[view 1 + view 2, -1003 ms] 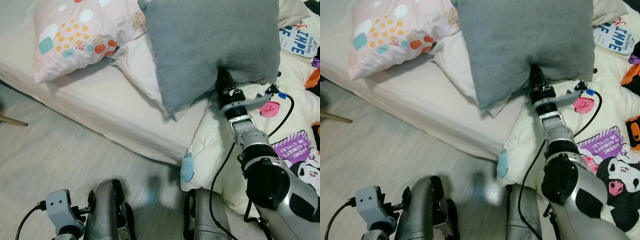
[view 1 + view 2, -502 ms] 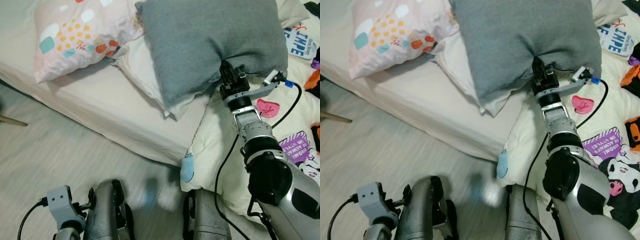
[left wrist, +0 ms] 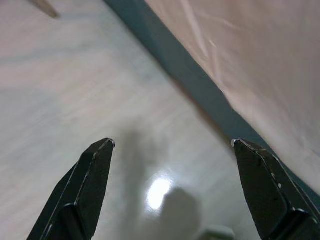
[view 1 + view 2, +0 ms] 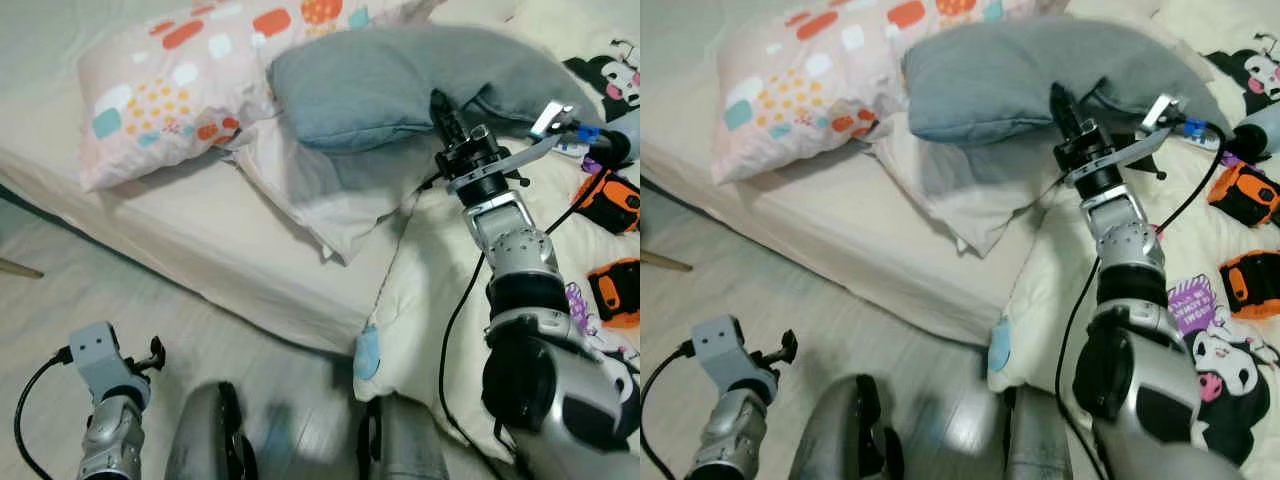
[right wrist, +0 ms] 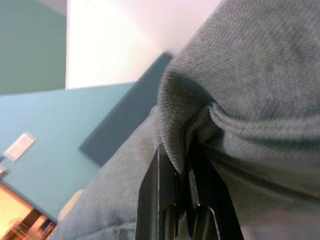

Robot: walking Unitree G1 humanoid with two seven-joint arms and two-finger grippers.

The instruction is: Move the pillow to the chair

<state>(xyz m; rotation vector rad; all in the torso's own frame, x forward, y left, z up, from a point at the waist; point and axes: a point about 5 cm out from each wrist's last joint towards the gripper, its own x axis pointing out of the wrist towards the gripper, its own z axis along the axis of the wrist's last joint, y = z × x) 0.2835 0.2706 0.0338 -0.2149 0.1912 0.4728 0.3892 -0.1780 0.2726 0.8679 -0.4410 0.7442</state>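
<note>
Pale sheets cover the bed (image 4: 200,225), where a spotted pink pillow (image 4: 170,85) lies beside a white pillow (image 4: 320,195). The right gripper (image 4: 440,108) has its black fingers (image 5: 167,197) pinched tight on a fold of the grey pillow (image 4: 400,85), which hangs lifted above the white pillow and a cartoon-print quilt (image 4: 440,270). The left gripper (image 3: 170,150) hangs low beside the bed's near edge, fingers spread apart over the wooden floor (image 4: 110,290).
</note>
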